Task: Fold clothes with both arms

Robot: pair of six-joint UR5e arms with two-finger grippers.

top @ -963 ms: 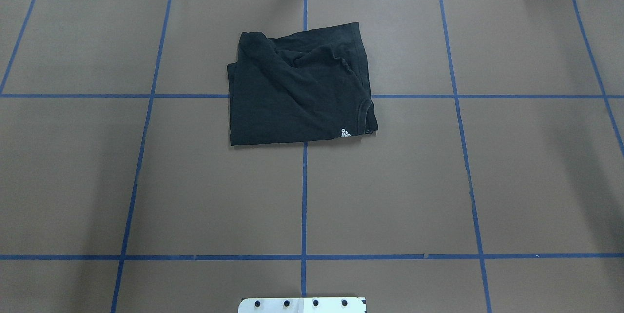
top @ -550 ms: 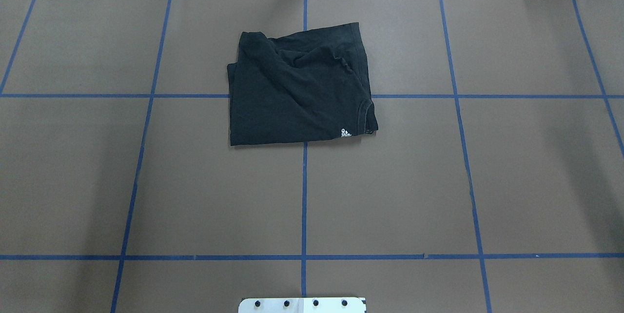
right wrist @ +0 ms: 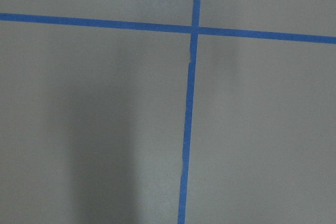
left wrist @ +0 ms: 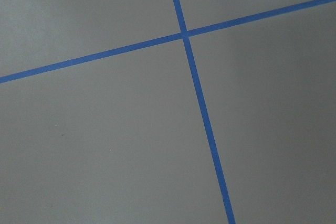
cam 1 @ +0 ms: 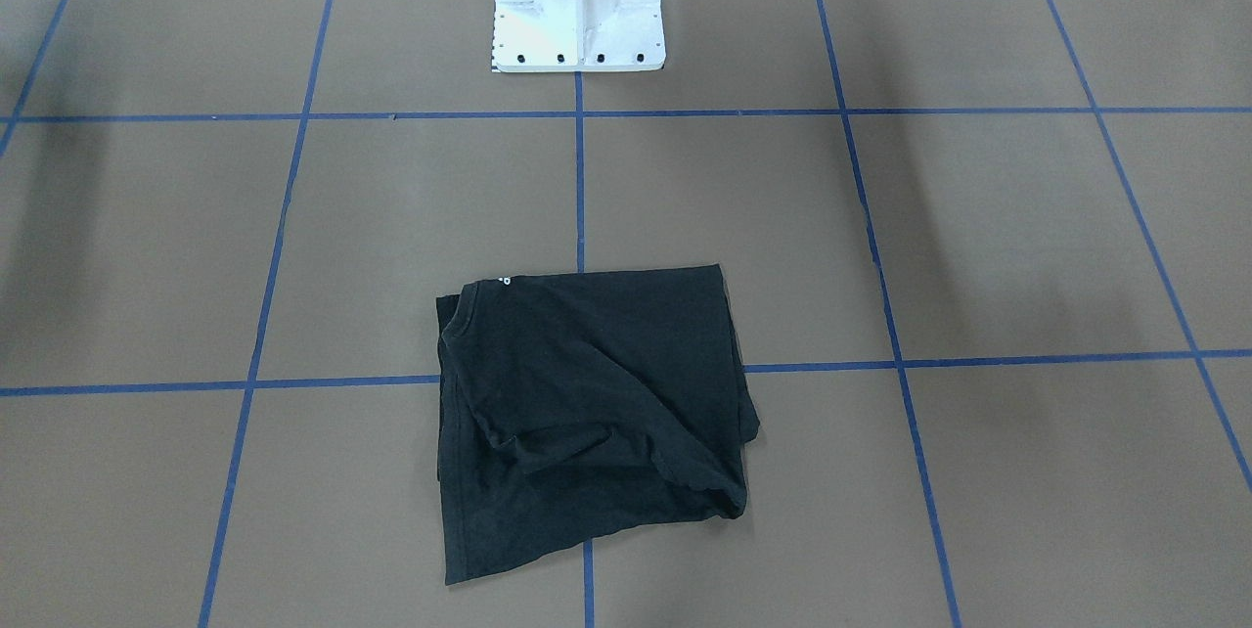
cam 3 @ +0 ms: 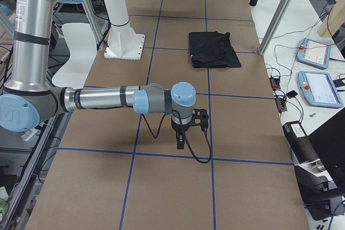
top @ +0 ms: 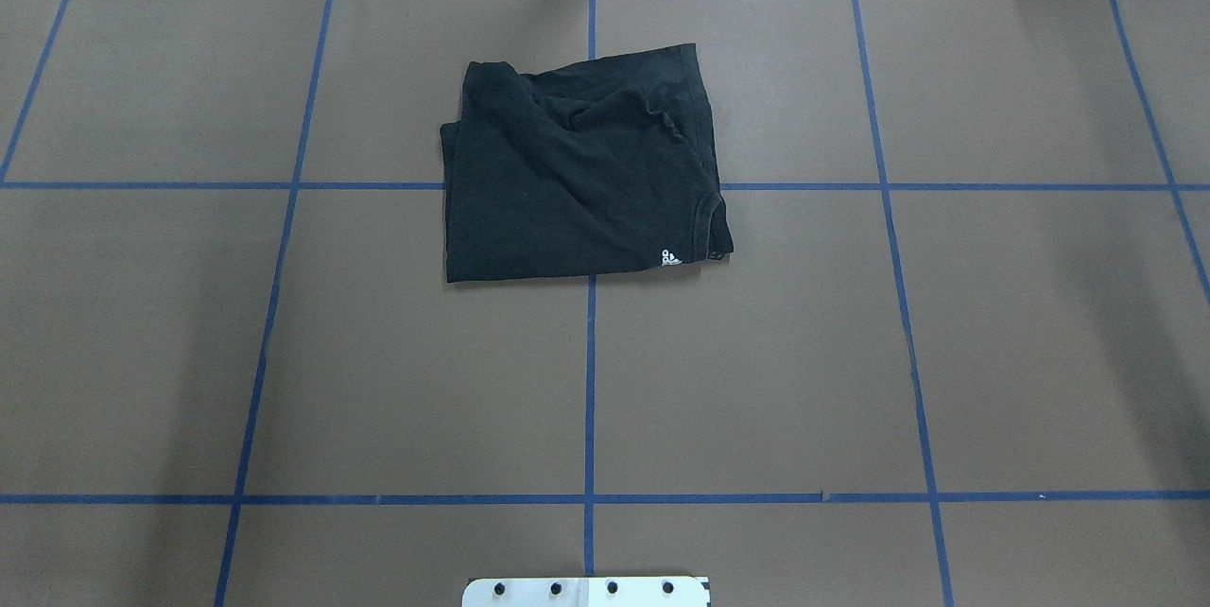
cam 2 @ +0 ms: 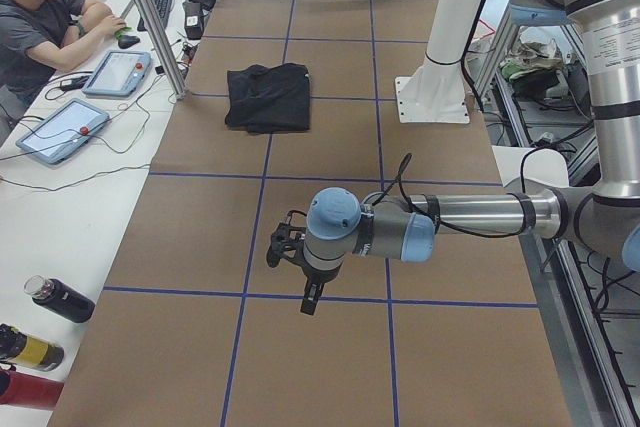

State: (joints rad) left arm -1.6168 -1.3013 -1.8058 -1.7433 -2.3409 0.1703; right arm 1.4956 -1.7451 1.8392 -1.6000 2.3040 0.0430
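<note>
The black T-shirt [top: 577,167] is lying folded into a rough square on the far half of the table [top: 756,352], pretty much dead centre left to right. It sits right over a crossing of the blue tape [top: 589,380] grid. The plain black side is up, with some rumples along its far edge and a tiny white logo [top: 669,257] at its near right corner. Nothing is touching it.

Both arms are parked way out at the table ends, well apart from the shirt. The left arm [cam 2: 470,215] reaches out level over the left end, with the left gripper [cam 2: 308,292] hanging down well above the paper. The right arm [cam 3: 102,99] does the same over the right end, right gripper [cam 3: 181,141] pointing down. Honestly can't tell whether either set of fingers is apart or together, since they only show up in the side views. Both wrist cams just see brown paper and a tape cross.

The white pedestal [cam 1: 577,2] is at the near edge, centre. A person [cam 2: 40,22] sits at the bench beyond the far edge, next to some tablets [cam 2: 118,72], and there are bottles [cam 2: 60,299] on that bench too.
</note>
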